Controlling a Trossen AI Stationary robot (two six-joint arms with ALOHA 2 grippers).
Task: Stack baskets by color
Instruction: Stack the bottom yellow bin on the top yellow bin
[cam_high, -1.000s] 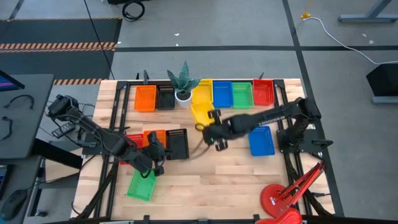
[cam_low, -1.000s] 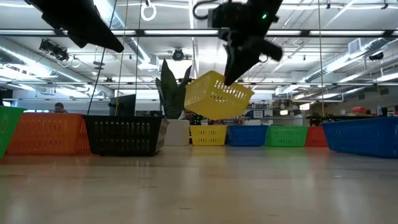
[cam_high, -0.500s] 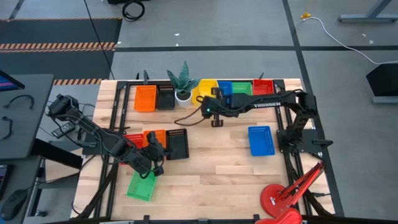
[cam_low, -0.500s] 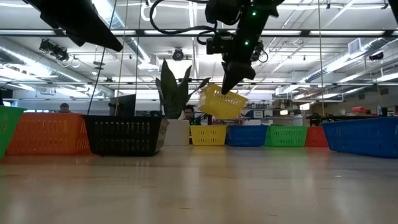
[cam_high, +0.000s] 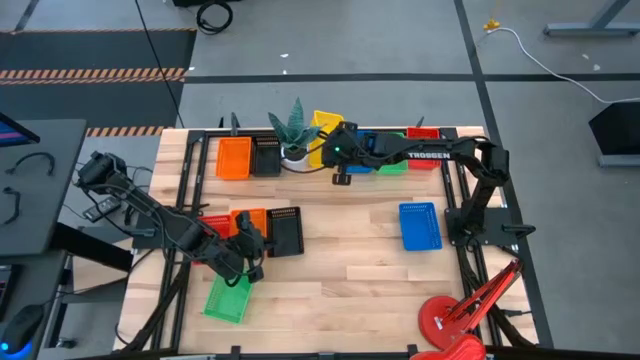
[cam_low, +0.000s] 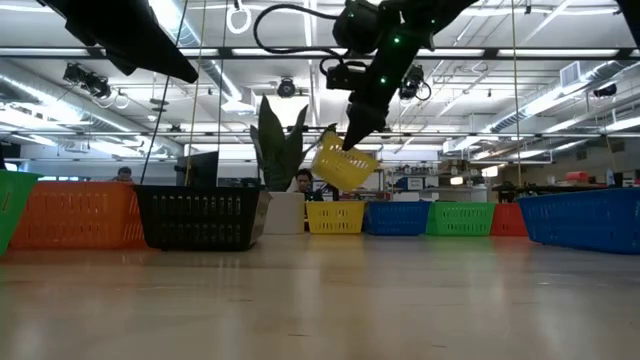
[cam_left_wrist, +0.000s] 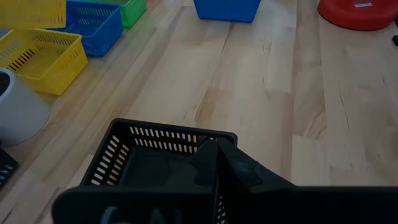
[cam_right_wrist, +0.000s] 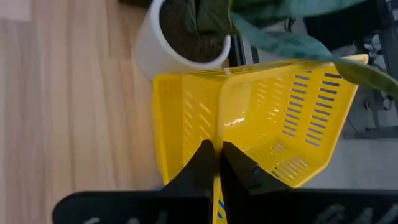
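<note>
- High view: the right claw (cam_high: 338, 152) is stretched out to the far row on the desk (cam_high: 350, 270), pinched shut on the wall of a yellow basket (cam_high: 326, 122), which sits tilted just beyond it, beside the plant (cam_high: 296, 132). The blue (cam_high: 364, 140), green (cam_high: 392, 166) and red (cam_high: 424, 137) baskets of that row lie partly under its arm. An orange basket (cam_high: 234, 157) and a black one (cam_high: 267, 156) lie past the plant. A lone blue basket (cam_high: 420, 225) lies well behind the claw. The left claw (cam_high: 252, 250) is at the near side, shut and empty in the air above a second black basket (cam_high: 285, 230); a red (cam_high: 216, 224) and an orange (cam_high: 247, 221) one lie just beside it, a green one (cam_high: 228, 298) just behind it.
- Low view: the right claw (cam_low: 352, 140) hangs in the air with the yellow basket (cam_low: 345, 167) tipped below it, clear of the desk and above a second yellow basket (cam_low: 335, 216) in the row.
- Left wrist view: the fingers (cam_left_wrist: 227, 168) are together, empty, above the black basket (cam_left_wrist: 149, 158).
- Right wrist view: the fingers (cam_right_wrist: 202, 158) clamp the yellow wall (cam_right_wrist: 249, 124); the white pot (cam_right_wrist: 180, 40) is just ahead.
</note>
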